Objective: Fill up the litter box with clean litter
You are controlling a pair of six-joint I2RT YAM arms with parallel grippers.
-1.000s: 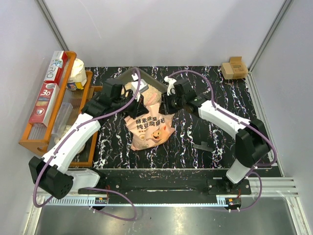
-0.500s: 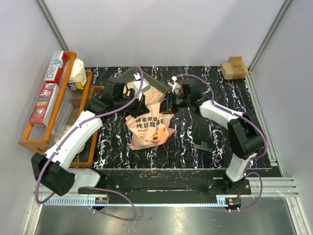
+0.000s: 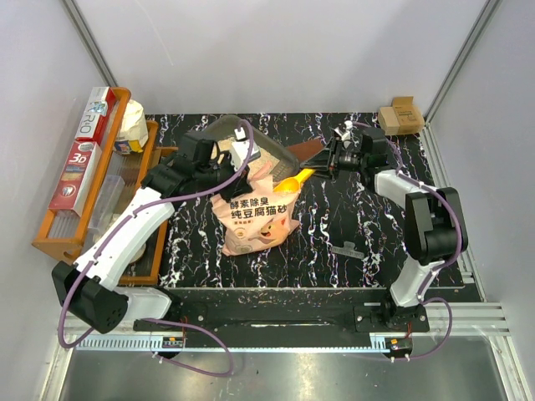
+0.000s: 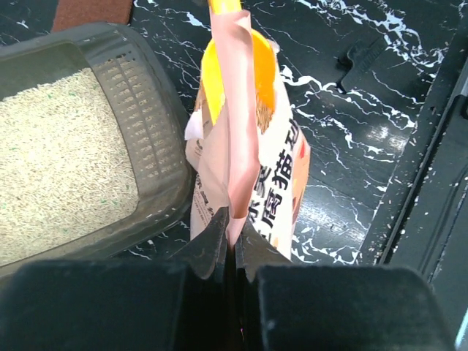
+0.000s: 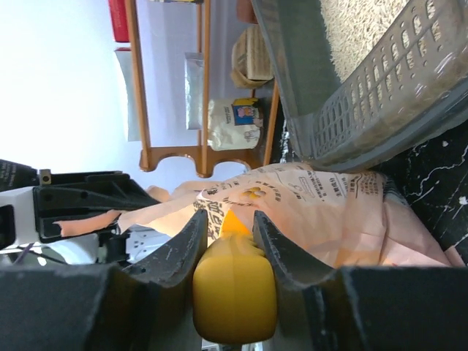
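**Scoop at the bag's mouth, litter box just beyond**

The right tool (image 5: pixel 228 219) is clamping its 2 fingers on the thick, rounded handle of the scoop (image 3: pixel 290 181), a smooth yellow-orange plastic piece. The scoop's long axis is running from that tool toward the robot's left, with the bowl sitting at the upper corner of the bag (image 3: pixel 255 219). Whether the bowl is carrying anything cannot be told.

The left tool (image 4: pixel 232 245) is pinching the bag's top edge, closed tight on the thin pink film and holding it up as a narrow upright fold. The bag itself is a soft, crinkled pouch printed with a cartoon cat and lying on the black marbled tabletop (image 3: pixel 351 217).

The litter box (image 4: pixel 150 139) is standing just beyond the bag, touching it or nearly so, on the far side from the arm bases. From the scoop's bowl it is lying up and to the left. It is a dark grey tub with rounded corners and a ribbed, slotted wall, and its long side is running roughly left to right, slightly skewed.

The clean litter (image 4: pixel 51 168) is already covering the box floor as a pale, fine-grained bed.

The left tool is nearer the box but is busy with the bag, so I judge the short carry over the rim falls to the right arm. An orange wooden rack (image 3: pixel 46 238) is standing well to the left.
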